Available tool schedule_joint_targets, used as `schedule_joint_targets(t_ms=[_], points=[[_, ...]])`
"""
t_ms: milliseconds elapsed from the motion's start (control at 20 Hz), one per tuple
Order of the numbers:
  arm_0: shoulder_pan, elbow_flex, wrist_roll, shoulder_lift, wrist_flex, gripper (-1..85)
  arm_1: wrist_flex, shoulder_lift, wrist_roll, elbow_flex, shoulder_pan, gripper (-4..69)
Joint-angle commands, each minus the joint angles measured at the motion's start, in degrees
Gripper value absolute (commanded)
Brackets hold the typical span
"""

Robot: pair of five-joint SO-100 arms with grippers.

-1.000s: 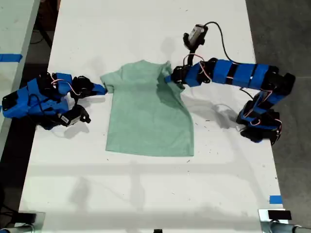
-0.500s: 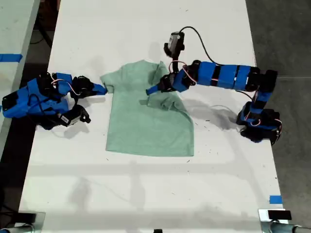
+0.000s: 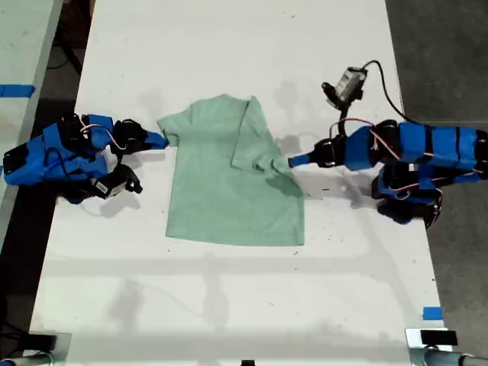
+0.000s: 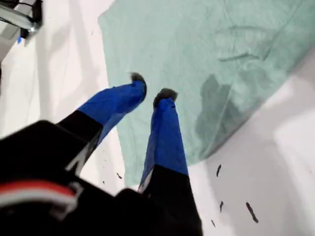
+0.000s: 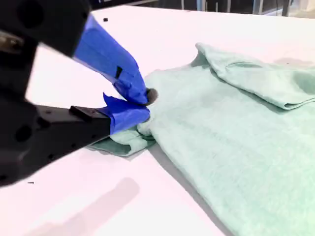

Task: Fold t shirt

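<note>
My first gripper (image 3: pixel 293 161) hovers slightly parted beside the t shirt (image 3: pixel 229 191) — my second gripper (image 3: pixel 162 140) lies low, pinching its sleeve.

A long white table (image 3: pixel 229 305) fills most of the exterior view, its surface marked with small dark specks (image 3: pixel 324 200) toward that view's right. A strip of blue tape (image 3: pixel 431 313) sits near the table's lower right edge in the exterior view, and another blue tape strip (image 3: pixel 17 91) lies on a pale neighbouring surface at the left. Grey floor (image 3: pixel 442 53) shows beyond the right edge.
</note>
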Motion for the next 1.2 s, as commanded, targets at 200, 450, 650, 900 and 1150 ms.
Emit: schedule_joint_targets(t_ms=[200, 450, 650, 900, 1150], points=[[0.8, 2.5, 1.7, 0.5, -0.7, -0.3, 22.2, 38.7, 3.2, 34.4, -1.6, 1.6], [0.4, 2.5, 2.3, 0.5, -0.7, -0.3, 25.0, 40.5, 4.9, 34.2, 0.6, 1.5], [0.9, 2.5, 2.5, 0.5, -0.7, -0.3, 25.0, 40.5, 6.1, 34.2, 0.4, 1.5], [1.9, 2.5, 2.6, 0.5, -0.7, -0.3, 25.0, 40.4, 6.9, 34.2, 0.6, 1.5], [1.5, 2.5, 2.6, 0.5, -0.7, -0.3, 25.0, 40.4, 6.6, 34.2, 0.7, 1.5]])
